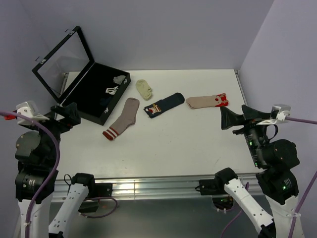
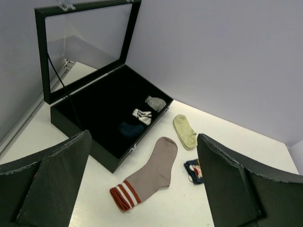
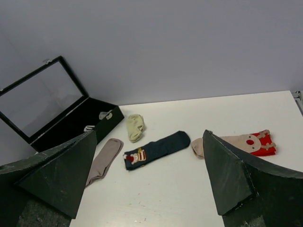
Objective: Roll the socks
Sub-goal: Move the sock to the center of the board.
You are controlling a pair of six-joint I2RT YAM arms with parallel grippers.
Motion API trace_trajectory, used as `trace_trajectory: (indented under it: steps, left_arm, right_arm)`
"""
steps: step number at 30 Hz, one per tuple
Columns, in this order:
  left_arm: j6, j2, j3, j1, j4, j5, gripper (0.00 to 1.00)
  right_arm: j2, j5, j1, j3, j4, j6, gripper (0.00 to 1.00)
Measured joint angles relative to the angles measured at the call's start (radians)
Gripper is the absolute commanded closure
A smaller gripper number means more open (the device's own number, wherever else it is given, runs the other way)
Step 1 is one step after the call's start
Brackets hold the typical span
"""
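Three socks lie flat in a row on the white table. The dusty-pink sock (image 1: 124, 119) with a red-and-white striped cuff lies next to the black case; it also shows in the left wrist view (image 2: 151, 172). The navy sock (image 1: 164, 104) with a red-white pattern lies in the middle (image 3: 158, 149). The beige sock (image 1: 205, 101) with a red cuff lies on the right (image 3: 241, 142). My left gripper (image 1: 67, 113) is open and empty at the near left, above the table (image 2: 144, 137). My right gripper (image 1: 233, 118) is open and empty at the near right (image 3: 149, 135).
An open black case (image 1: 94, 94) with a glass lid stands at the back left and holds small white-grey items (image 1: 119, 79). A small pale-yellow sock (image 1: 144, 88) lies behind the navy sock. Purple walls close the back and the sides.
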Motion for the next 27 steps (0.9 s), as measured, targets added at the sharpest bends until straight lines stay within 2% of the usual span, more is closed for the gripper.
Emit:
trace_trajectory:
  steps: [7,14,17,22,23,27]
  left_arm:
    - [-0.026,0.035,-0.143,0.0,0.031,0.066,0.01]
    - [-0.051,0.151,-0.221,0.0,0.078,0.158,0.01]
    - [-0.06,0.209,-0.227,0.0,0.102,0.196,0.01]
    - [-0.058,0.256,-0.244,0.0,0.129,0.255,0.01]
    - [-0.056,0.253,-0.247,0.0,0.127,0.262,0.01]
    - [-0.051,0.224,-0.248,0.0,0.125,0.271,0.02]
  right_arm:
    - [0.192,-0.026,0.0,0.019,0.006,0.048,0.0]
    - [0.446,-0.03,0.0,0.027,0.02,0.166,0.0]
    - [0.61,-0.031,-0.003,0.063,0.026,0.216,0.12]
    - [0.903,-0.055,-0.038,0.097,0.056,0.266,0.23]
    - [0.959,-0.058,-0.048,0.108,0.059,0.27,0.29]
    - [1.181,-0.079,-0.085,0.166,0.089,0.275,0.35]
